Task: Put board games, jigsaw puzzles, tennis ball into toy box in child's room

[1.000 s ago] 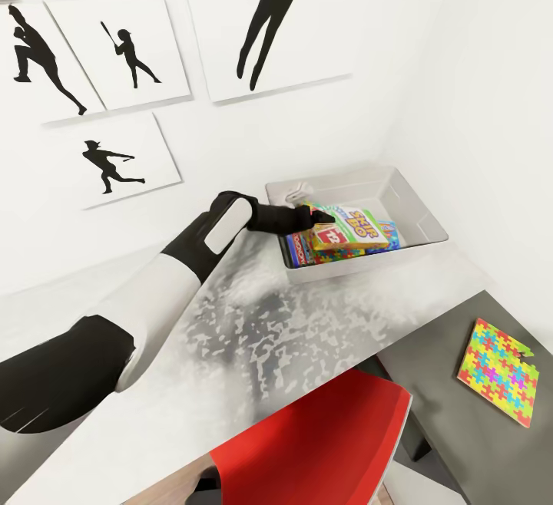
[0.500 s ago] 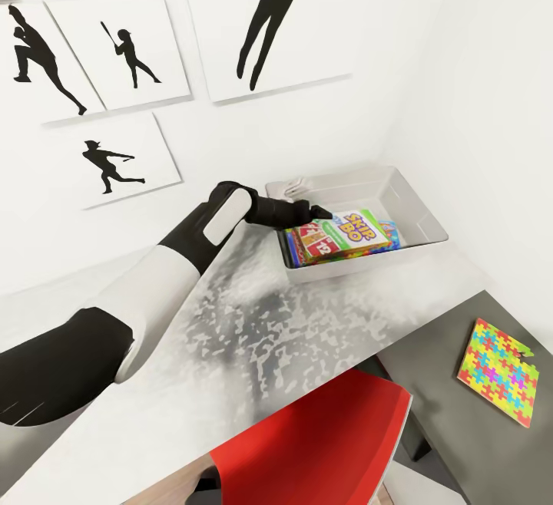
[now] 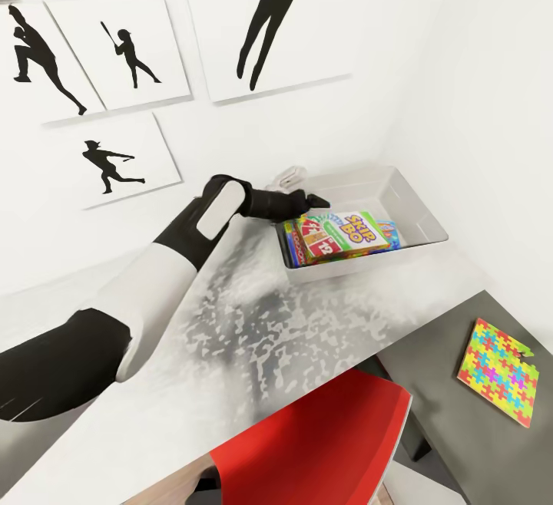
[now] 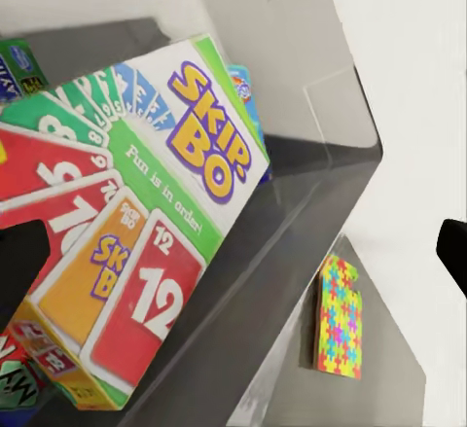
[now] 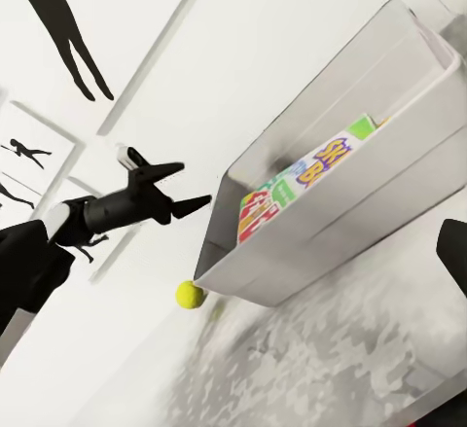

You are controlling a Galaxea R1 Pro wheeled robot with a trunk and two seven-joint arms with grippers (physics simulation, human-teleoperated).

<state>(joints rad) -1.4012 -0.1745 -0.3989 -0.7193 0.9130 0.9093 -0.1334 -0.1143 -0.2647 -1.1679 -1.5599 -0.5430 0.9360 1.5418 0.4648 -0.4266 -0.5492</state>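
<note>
The grey toy box (image 3: 418, 213) stands at the table's far corner against the wall. A Skip-Bo board game (image 3: 342, 232) lies flat on top of other colourful boxes inside it, and fills much of the left wrist view (image 4: 146, 223). My left gripper (image 3: 313, 201) hovers open over the box's left end, just above the game and holding nothing. The right wrist view shows a yellow tennis ball (image 5: 191, 295) on the table beside the box's outer wall (image 5: 321, 252). A bright jigsaw puzzle (image 3: 499, 371) lies on the grey surface below the table's right edge.
A red chair (image 3: 307, 443) is tucked under the table's (image 3: 253, 336) near edge. White walls with black silhouette pictures (image 3: 115, 52) close in behind and to the right of the box. One fingertip (image 5: 453, 252) of my right gripper shows at the frame's edge.
My left gripper let go of the Skip-Bo game, which settled flat onto the stack in the box. The gripper then rose and drew back a little to the left.
</note>
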